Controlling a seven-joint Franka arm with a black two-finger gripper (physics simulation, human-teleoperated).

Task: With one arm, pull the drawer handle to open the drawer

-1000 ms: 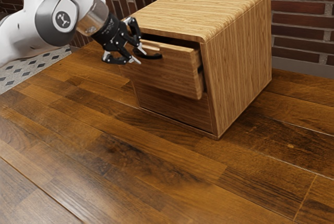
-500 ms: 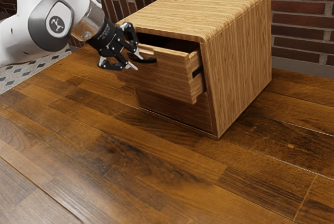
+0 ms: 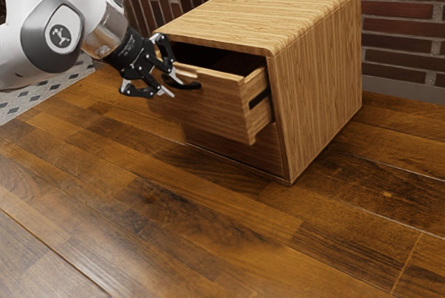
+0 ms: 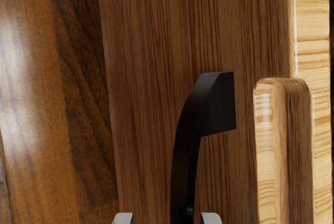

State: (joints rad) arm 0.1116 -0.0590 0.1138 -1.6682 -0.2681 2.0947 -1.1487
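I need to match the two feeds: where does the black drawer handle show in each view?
Exterior view: the black drawer handle juts from the open drawer front toward the exterior view's left, at the gripper.
Wrist view: the handle curves up across the drawer front.
Shared landmark: the drawer front's vertical-grained wood panel.

No readable text, label or number anywhere.

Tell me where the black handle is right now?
The black handle is on the front of the pulled-out top drawer, toward the exterior view's left of the cabinet, right at the gripper.
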